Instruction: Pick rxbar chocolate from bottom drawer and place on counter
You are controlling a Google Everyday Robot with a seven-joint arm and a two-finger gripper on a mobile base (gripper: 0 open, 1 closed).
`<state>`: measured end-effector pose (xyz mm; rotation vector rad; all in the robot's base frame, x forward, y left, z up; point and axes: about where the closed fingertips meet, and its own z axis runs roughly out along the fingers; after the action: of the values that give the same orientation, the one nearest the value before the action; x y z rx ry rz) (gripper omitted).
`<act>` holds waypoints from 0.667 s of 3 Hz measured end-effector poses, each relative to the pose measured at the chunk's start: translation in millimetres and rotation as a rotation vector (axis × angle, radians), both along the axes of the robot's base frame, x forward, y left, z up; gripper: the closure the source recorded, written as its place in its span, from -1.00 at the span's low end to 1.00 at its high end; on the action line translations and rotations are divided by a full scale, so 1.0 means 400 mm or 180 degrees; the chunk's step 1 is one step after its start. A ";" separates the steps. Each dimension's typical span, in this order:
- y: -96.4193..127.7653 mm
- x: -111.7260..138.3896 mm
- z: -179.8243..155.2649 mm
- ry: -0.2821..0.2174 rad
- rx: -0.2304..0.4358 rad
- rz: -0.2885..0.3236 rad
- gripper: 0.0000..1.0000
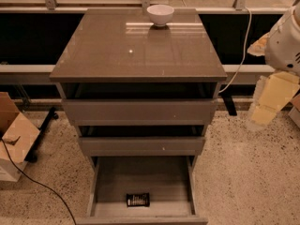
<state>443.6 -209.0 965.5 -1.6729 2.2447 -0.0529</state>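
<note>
The rxbar chocolate (pixel 138 199), a small black bar with pale print, lies flat on the grey floor of the bottom drawer (pixel 143 179), near its front. That drawer is pulled out wide. The two shallower drawers above it stand slightly ajar. The glossy grey-brown counter (pixel 136 50) tops the cabinet. My gripper (pixel 265 108), a pale yellow shape under the white arm (pixel 286 41), hangs at the right edge of the view. It is to the right of the cabinet at about the height of the upper drawers, well away from the bar.
A white bowl (pixel 160 14) sits at the back middle of the counter. A cardboard box (pixel 14 135) and a black cable (pixel 42 186) lie on the speckled floor at the left. A white cable (pixel 239 55) hangs behind the cabinet at the right.
</note>
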 end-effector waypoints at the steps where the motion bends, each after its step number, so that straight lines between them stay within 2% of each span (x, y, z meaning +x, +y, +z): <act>1: 0.017 0.024 -0.068 0.0038 0.0198 -0.0249 -1.00; 2: 0.035 0.053 -0.156 0.0112 0.0360 -0.0521 -1.00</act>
<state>464.7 -194.9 903.0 -1.4411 2.3596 0.0636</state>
